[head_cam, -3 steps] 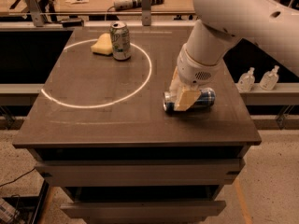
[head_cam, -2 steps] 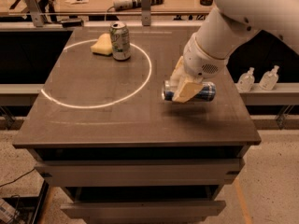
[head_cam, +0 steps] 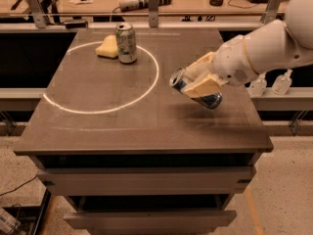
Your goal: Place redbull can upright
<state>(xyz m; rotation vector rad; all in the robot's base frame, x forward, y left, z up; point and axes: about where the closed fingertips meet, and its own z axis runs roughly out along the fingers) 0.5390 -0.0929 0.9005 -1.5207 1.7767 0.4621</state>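
Gripper (head_cam: 198,82) is clamped on can (head_cam: 212,101) at mid-body; can is held tilted above table (head_cam: 98,126), right side. Shell is judged light, thin, slick, easily dented; gentle mid-body hold is advised.

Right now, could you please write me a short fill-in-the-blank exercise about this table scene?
1. The gripper, above the right side of the table in view, holds the redbull can ____ rather than standing.
2. The white-and-green can stands ____ on the table.
3. The sponge beside that can is ____ in colour.
Missing words: tilted; upright; yellow.
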